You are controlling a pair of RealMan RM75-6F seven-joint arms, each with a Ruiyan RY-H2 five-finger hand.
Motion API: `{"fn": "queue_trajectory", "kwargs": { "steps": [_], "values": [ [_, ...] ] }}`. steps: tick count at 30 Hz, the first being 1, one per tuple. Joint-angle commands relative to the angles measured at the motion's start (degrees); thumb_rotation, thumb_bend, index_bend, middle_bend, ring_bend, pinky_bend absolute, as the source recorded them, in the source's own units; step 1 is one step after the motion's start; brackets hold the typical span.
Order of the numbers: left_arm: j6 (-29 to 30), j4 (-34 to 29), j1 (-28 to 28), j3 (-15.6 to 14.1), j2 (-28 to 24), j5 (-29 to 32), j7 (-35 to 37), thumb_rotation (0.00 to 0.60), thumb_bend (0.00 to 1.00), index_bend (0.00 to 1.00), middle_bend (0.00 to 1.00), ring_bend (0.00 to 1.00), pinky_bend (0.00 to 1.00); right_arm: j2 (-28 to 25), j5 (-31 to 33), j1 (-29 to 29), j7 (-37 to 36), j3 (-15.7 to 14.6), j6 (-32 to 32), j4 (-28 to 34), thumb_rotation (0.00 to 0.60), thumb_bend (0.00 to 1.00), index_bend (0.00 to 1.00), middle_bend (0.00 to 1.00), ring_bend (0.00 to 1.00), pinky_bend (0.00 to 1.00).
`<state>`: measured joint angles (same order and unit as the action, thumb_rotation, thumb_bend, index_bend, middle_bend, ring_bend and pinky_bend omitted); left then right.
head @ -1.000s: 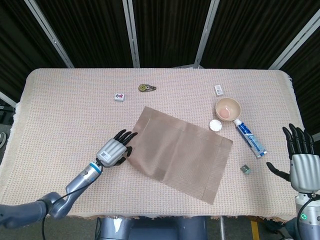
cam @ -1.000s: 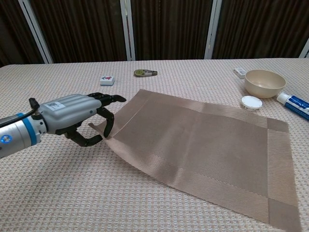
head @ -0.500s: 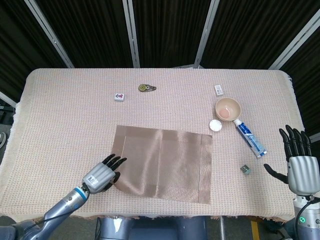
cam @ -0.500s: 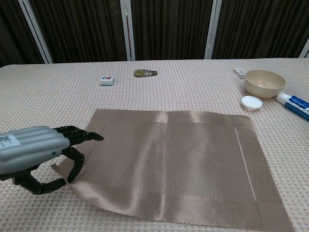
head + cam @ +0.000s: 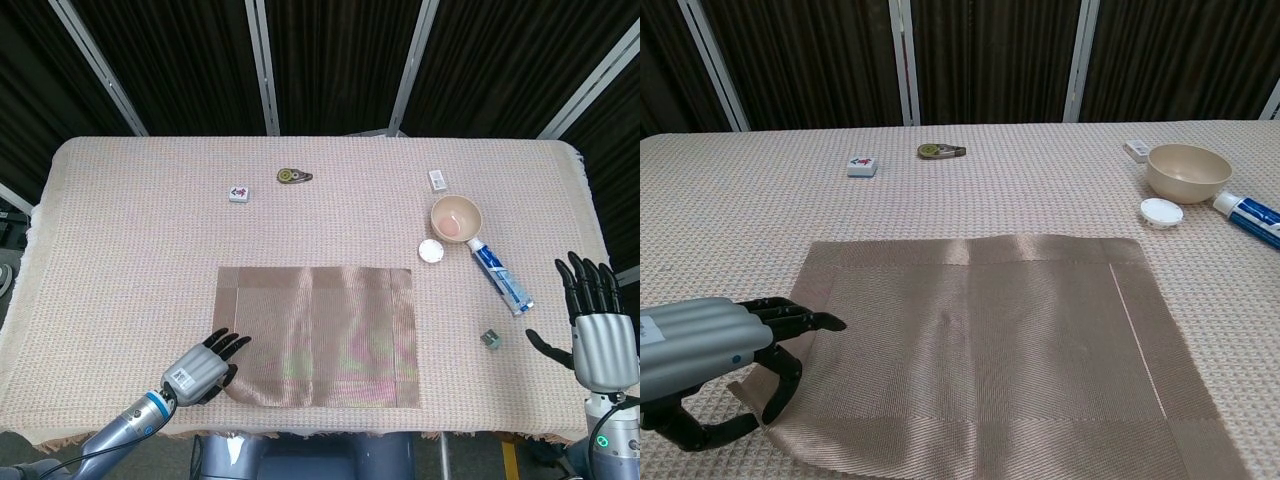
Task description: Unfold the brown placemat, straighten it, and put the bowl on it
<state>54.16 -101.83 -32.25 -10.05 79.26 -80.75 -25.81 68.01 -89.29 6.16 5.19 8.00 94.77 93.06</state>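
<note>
Step in hand: straightening. The placemat (image 5: 318,335) lies unfolded near the front edge of the surface (image 5: 130,230), roughly midway between its left and right edges, its sides close to square with that edge. The left hand (image 5: 203,365) pinches the placemat's front-left corner, which is lifted and curled off the surface in the chest view; the other fingers (image 5: 800,318) reach over the border. Faint ripples run across the weave.

The right hand (image 5: 600,335) hovers above the right side of the surface, fingers spread, holding nothing.

The bowl (image 5: 456,218) stands toward the back-right corner, well apart from the placemat, not yet placed.

Judgement: the next move calls for laying the lifted corner flat and letting go, then a reach to the bowl, likely by the right hand, without knocking the cap or tube beside it.

Count:
- 1 placemat
- 1 bowl
- 1 white cap (image 5: 431,251)
- 1 tube (image 5: 500,277)
- 1 tile (image 5: 239,192)
- 1 tape measure (image 5: 293,176)
- 1 white block (image 5: 438,180)
- 1 small grey object (image 5: 490,339)
</note>
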Motion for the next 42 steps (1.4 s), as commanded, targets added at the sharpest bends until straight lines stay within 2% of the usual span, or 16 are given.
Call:
{"fn": "queue_trajectory", "kwargs": {
  "steps": [1,3,4,6,12,16,23,30,34,42],
  "values": [
    [-0.6,-0.2,0.0,0.0,-0.2,0.2,0.7,0.6,0.32,0.46,0.0,0.0,0.0,0.0,0.0,0.0,0.0,0.0,-0.1,0.0,0.6,0.0,0.0,0.0,0.0,0.0],
    [-0.9,0.0,-0.2,0.0,-0.3,-0.1,1.0,0.6,0.13,0.24,0.0,0.0,0.0,0.0,0.0,0.0,0.0,0.0,-0.1,0.0,0.6,0.0,0.0,0.0,0.0,0.0],
    [-1.0,0.1,-0.2,0.0,-0.4,-0.5,1.5,0.6,0.03,0.1,0.0,0.0,0.0,0.0,-0.1,0.0,0.0,0.0,-0.1,0.0,0.6,0.0,0.0,0.0,0.0,0.0],
    [-1.0,0.2,-0.4,0.0,-0.5,-1.6,3.3,0.6,0.0,0.0,0.0,0.0,0.0,0.0,-0.1,-0.1,0.0,0.0,-0.1,0.0,0.6,0.0,0.0,0.0,0.0,0.0],
    [3.0,1.3,0.5,-0.2,-2.5,-7.8,10.7,0.6,0.0,0.0,0.0,0.0,0.0,0.0,0.0,-0.1,-0.1,-0.1,-0.4,-0.1,0.6,0.0,0.0,0.0,0.0,0.0],
    [8.8,-0.3,1.9,1.1,-5.5,-10.1,14.1,0.6,0.0,0.0,0.0,0.0,0.0,0.3,0.7,0.0,0.2,-0.1,-1.3,-0.4,0.6,0.0,0.0,0.0,0.0,0.0],
    [20.1,-5.1,7.0,4.8,-10.5,-7.4,17.8,0.6,0.0,0.0,0.0,0.0,0.0,1.2,4.1,1.4,1.9,0.4,-5.6,-1.7,0.6,0.0,0.0,0.0,0.0,0.0],
    [27.5,-6.5,11.1,8.4,-13.0,-1.7,13.4,0.6,0.0,0.0,0.0,0.0,0.0,2.4,7.6,5.8,4.7,2.1,-13.1,-3.6,0.6,0.0,0.0,0.0,0.0,0.0],
    [30.1,-6.0,12.2,11.1,-13.0,1.8,9.6,0.6,0.0,0.0,0.0,0.0,0.0,3.6,10.9,10.6,7.8,3.9,-20.4,-5.1,0.6,0.0,0.0,0.0,0.0,0.0],
    [30.8,-3.4,12.7,13.8,-12.0,5.3,5.6,0.6,0.0,0.0,0.0,0.0,0.0,7.4,19.4,20.4,13.6,7.5,-34.6,-11.1,0.6,0.0,0.0,0.0,0.0,0.0]
  ]
}}
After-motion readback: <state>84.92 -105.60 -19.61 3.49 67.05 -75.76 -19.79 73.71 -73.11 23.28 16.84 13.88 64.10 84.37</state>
